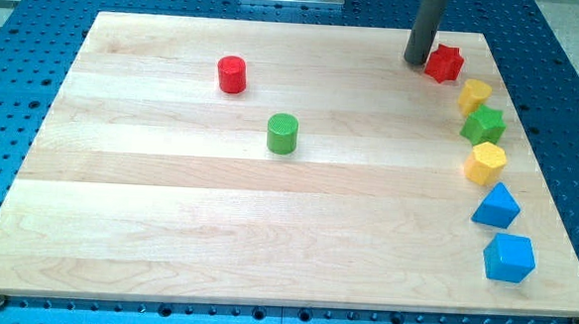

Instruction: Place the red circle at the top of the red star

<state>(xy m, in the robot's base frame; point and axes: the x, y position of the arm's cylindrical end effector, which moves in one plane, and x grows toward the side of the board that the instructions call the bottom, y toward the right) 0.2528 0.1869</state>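
Observation:
The red circle [232, 75] is a short red cylinder at the view's upper left-centre of the wooden board [167, 225]. The red star [445, 63] lies at the view's upper right, near the board's top edge. My tip [415, 60] stands just to the left of the red star, close to it or touching it, and far to the right of the red circle.
A green cylinder [282, 134] sits near the board's centre. Below the red star, down the right side, run a yellow block [475, 95], a green star [483, 125], a yellow hexagon [485, 163], a blue triangular block [496, 207] and a blue block [509, 258].

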